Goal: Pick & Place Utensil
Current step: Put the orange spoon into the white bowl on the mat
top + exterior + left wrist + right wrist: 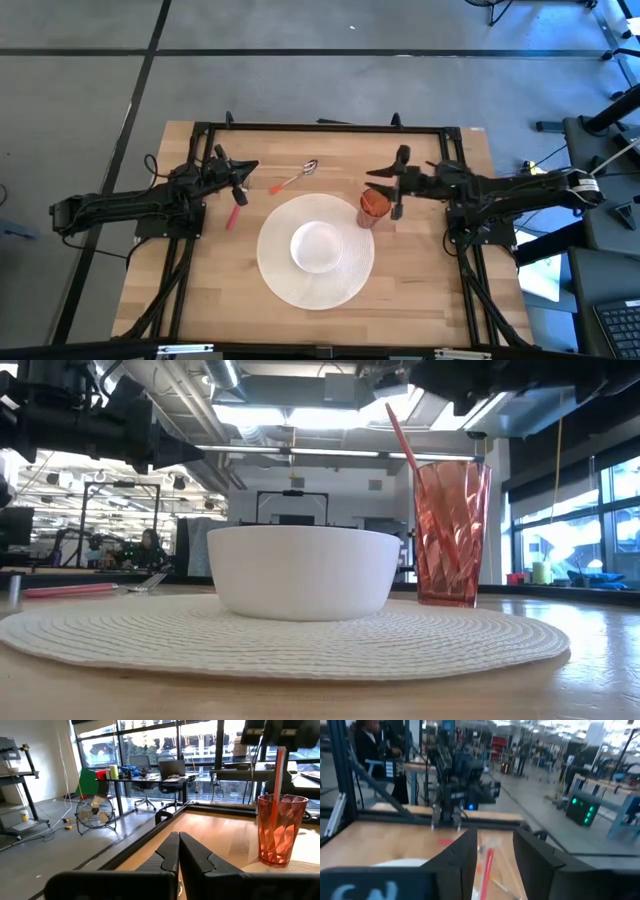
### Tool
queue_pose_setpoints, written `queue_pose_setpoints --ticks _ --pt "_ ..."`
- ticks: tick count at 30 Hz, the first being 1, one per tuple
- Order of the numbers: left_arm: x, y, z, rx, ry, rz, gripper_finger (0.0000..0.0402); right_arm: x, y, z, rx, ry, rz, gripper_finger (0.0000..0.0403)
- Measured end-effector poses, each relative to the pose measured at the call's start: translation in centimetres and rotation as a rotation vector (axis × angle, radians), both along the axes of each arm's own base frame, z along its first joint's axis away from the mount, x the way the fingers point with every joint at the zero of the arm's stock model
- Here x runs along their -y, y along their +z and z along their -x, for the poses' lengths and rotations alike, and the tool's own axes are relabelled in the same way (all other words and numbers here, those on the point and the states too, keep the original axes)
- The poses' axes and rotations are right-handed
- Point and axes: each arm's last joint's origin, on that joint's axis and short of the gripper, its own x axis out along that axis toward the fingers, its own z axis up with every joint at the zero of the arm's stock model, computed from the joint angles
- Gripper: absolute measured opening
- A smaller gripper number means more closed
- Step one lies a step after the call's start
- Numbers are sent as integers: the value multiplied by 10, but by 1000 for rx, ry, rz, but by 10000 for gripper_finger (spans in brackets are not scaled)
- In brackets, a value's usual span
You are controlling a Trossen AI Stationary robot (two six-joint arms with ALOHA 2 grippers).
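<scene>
The right end effector [388, 190] hovered over the red cup [374, 207] beside the woven mat's [280, 280] right edge, its fingers apart around nothing, a red-handled utensil [412, 460] standing in the cup. The left end effector [243, 182], fingers together, waited near the counter's [210, 300] far left, close to a spoon [295, 178] and a red utensil [233, 216] lying there; a white bowl [318, 246] sat mid-mat

Grey floor [300, 85], windows [150, 745], floor fan [95, 814]

table [200, 290]: pale wood, matt grain | placemat [300, 645]: white woven, ribbed, rough | bowl [303, 571]: white, smooth, matt | cup [279, 829]: red translucent faceted plastic, glossy | spoon [298, 175]: shiny metal bowl, red handle
</scene>
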Motion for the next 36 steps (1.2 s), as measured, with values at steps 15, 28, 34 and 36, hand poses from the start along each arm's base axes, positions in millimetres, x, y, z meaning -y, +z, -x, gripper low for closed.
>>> queue_pose_setpoints --ticks 15,28,34,36 --pt "0 -1 0 -7 5 5 6 34 -34 50 84 -45 -47 7" --pt "0 -1 0 -6 6 5 6 43 -68 68 124 -48 -139 2" --pt "0 -2 0 -17 6 9 6 24 -63 80 138 -85 -110 1" --pt "0 -2 0 -21 6 10 6 19 -63 85 128 -85 -109 1"
